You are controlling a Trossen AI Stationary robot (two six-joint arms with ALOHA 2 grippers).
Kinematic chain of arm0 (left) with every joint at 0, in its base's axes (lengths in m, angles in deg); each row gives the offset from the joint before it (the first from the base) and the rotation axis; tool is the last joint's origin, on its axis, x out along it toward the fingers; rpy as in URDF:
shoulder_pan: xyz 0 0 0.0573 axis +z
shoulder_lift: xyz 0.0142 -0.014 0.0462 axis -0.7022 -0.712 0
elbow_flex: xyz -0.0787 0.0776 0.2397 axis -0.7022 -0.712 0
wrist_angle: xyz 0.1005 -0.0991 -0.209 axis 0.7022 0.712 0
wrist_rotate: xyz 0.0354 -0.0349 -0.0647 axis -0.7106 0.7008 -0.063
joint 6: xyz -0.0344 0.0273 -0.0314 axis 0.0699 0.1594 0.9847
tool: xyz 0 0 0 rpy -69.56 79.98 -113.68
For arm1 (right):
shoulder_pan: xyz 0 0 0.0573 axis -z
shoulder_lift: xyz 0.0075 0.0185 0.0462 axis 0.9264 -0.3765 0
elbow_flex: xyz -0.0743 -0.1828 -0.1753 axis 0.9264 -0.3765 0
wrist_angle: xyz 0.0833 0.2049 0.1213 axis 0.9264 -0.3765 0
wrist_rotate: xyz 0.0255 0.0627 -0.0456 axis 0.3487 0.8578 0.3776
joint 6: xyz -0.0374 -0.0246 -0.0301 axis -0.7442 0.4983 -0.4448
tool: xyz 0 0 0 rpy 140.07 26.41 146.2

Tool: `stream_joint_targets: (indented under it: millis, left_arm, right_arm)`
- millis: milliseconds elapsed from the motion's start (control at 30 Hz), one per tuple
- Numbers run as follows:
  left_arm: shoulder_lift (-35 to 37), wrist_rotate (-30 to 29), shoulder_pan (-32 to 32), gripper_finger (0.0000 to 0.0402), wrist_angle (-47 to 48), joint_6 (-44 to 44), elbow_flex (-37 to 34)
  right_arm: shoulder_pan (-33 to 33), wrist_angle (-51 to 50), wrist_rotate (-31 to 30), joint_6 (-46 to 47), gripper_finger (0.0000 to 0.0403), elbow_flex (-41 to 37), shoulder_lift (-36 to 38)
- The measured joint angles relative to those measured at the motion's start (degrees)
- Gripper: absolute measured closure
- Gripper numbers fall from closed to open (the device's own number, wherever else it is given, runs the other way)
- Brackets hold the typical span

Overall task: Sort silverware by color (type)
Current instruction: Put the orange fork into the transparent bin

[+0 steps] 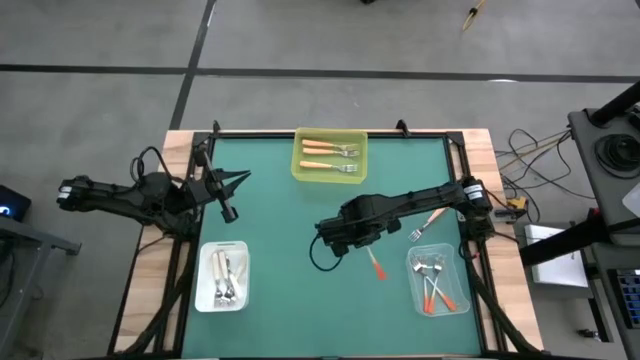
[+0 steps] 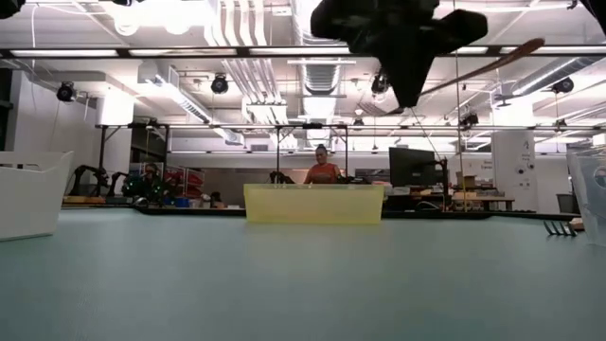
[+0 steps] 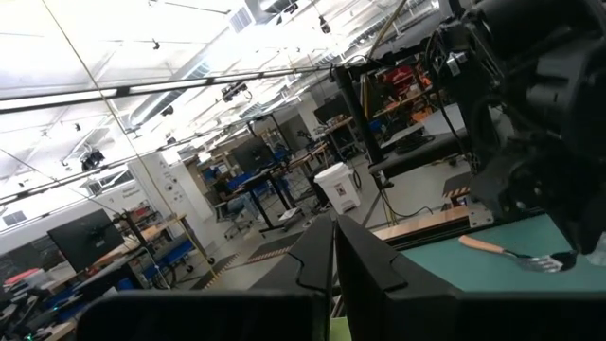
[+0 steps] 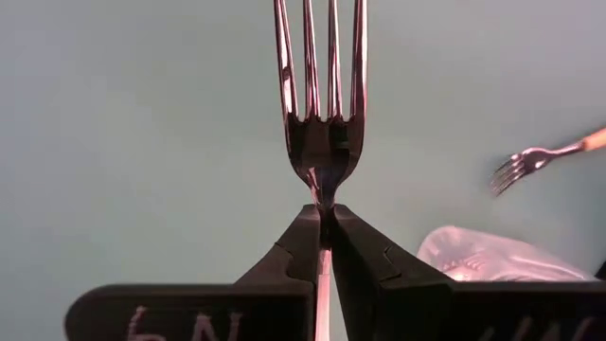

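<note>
A green-topped counter (image 1: 280, 250) is seen from above with two dark robot arms reaching over it. The right gripper (image 4: 324, 220) is clamped shut on the neck of a fork (image 4: 322, 95), just below its shiny metal tines, which point away from the wrist camera. From overhead, this fork's red-orange handle sticks out below the gripper, over the middle of the counter, to the left of the clear tray.

The left gripper (image 3: 335, 232) is shut and holds nothing. It hangs above the left side of the counter, well apart from the forks.

Three trays hold sorted forks. A yellow tray (image 1: 329, 156) at the far edge, in the middle, holds three forks with light orange handles, lying side by side. A white tray (image 1: 222, 276) at the near left holds forks with white handles. A clear tray (image 1: 437, 281) at the near right holds forks with red-orange handles.

One loose fork (image 1: 428, 221) with a light orange handle lies flat on the counter just above the clear tray, beside the right arm.

In the level view, a person (image 2: 322, 167) in a red top shows in the workshop beyond the counter.
</note>
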Motion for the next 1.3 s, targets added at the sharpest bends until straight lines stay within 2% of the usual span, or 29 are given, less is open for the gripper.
stream_joint_targets:
  millis: [367, 667, 1000, 1300]
  left_arm:
    - [0.00, 0.00, 0.00, 0.0402, 0.01, 0.01, 0.00]
    - [0.00, 0.01, 0.01, 0.0402, 0.00, 0.01, 0.00]
    - [0.00, 0.01, 0.02, 0.0402, 0.02, 0.01, 0.00]
    - [0.00, 0.01, 0.02, 0.0402, 0.00, 0.01, 0.00]
  right_arm:
    - [-3.79, 0.95, 0.04, 6.04, 0.0394, -9.85, 10.58]
    - [-10.29, 5.38, -0.05, 14.14, 0.0394, -20.21, 20.82]
    - [-21.15, 8.92, 0.02, 30.93, 0.0394, -29.90, 29.37]
    - [-30.12, 9.57, 0.01, 43.72, 0.0394, -36.25, 32.39]
